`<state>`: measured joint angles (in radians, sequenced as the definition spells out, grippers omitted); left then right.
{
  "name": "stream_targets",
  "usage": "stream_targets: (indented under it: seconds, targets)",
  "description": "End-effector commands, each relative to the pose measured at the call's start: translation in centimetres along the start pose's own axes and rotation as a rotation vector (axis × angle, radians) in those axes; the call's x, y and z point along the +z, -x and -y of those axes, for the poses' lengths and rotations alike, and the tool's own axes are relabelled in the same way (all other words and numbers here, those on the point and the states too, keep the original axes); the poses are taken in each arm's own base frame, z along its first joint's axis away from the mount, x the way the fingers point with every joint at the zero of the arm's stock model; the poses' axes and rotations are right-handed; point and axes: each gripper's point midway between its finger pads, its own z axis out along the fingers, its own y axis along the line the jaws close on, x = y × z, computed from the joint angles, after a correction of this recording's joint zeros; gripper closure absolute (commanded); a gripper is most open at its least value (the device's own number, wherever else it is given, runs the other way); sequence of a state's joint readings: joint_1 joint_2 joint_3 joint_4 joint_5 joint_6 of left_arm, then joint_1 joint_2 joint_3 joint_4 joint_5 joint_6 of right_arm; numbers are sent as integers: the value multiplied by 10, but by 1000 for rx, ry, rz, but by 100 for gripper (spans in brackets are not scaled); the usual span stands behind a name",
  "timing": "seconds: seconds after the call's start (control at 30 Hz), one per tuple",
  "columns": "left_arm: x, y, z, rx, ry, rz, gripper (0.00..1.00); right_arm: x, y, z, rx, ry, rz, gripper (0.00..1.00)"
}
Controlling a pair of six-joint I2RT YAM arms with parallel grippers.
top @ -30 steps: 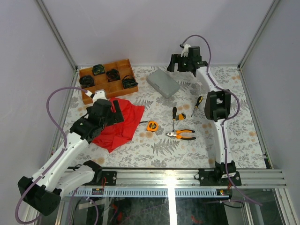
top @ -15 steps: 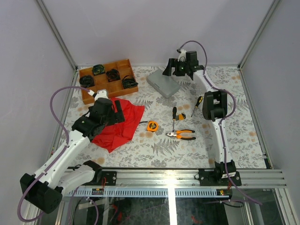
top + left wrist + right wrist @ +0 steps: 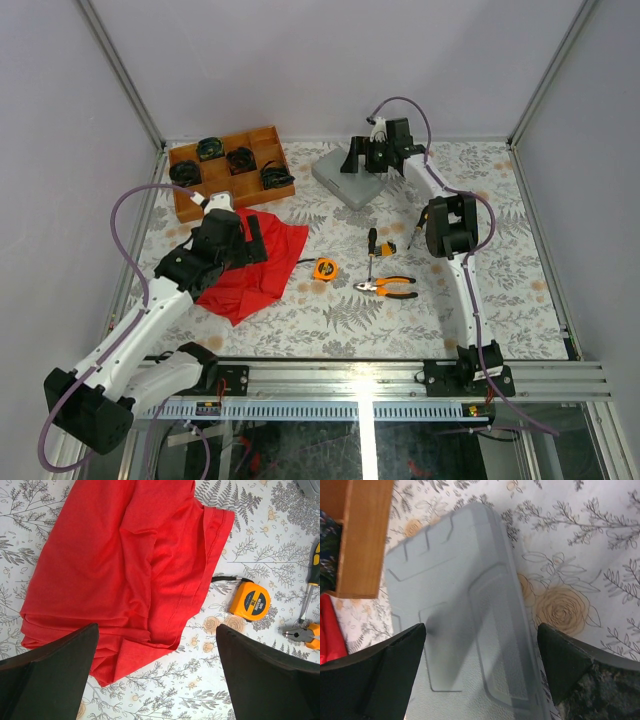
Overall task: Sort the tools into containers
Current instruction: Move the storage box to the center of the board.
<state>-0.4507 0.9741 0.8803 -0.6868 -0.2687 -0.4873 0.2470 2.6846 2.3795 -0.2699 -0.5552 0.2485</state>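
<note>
**Change noted:** R arm is swinging in from the back-right corner twd the bench centre. Over the last sec the right claw [image 3: 362, 158] is moving left and lower, and is now hovering over the flat grey rectangular plastic hinged case [image 3: 345, 182]. Wrist view is showing this claw standing wide open with nothing btwn its fingers, the case lid filling the gap beneath. Contact w/ the lid: cannot tell.

**L arm:** no real change. The left claw [image 3: 156, 627] is hanging open and empty above the crumpled red cloth [image 3: 255, 270].

**Tools:** none moving in that sec. All are lying loose on the floral-patterned bench [image 3: 330, 320], well apart from the case:
- round orange tape measure [image 3: 325, 268], just beside the cloth edge
- orange-and-black pliers [image 3: 385, 288], nearest the arm bases
- black/orange-handled screwdriver [image 3: 371, 243], just behind the pliers
- stubby black-yellow piece [image 3: 388, 246], beside that screwdriver
- second screwdriver [image 3: 414, 238], partly hidden by the R arm's elbow

**Meaning for task (judgement):** the case is lying shut, lid outermost, so no tool is going in until it is opened. R arm appears to be setting up for that opening step. Sorting proper is not yet started.

**Risk:** the lid looks smooth. The case is also sitting near the brown wooden compartment tray [image 3: 240, 192], so a push could be sliding it into that tray instead of lifting the lid.
</note>
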Motion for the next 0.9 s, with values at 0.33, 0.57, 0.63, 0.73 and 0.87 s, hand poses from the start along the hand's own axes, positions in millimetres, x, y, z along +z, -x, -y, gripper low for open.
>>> stream_targets:
  seconds: [0.33, 0.57, 0.63, 0.73, 0.87]
  targets:
    - [-9, 21, -5, -33, 6, 103, 0, -18, -47, -21, -218, -82, -161, 12]
    - [-24, 33, -8, -74, -15, 190, 0, -43, -76, -44, -251, -96, -188, 15]
    - [-25, 33, -5, -74, -37, 194, 0, -51, -87, -50, -255, -100, -200, 15]
    - [-24, 33, -5, -75, -33, 194, 0, -63, -104, -59, -261, -100, -212, 15]
    - [-24, 34, -4, -91, -40, 200, 0, -82, -128, -72, -266, -101, -229, 17]
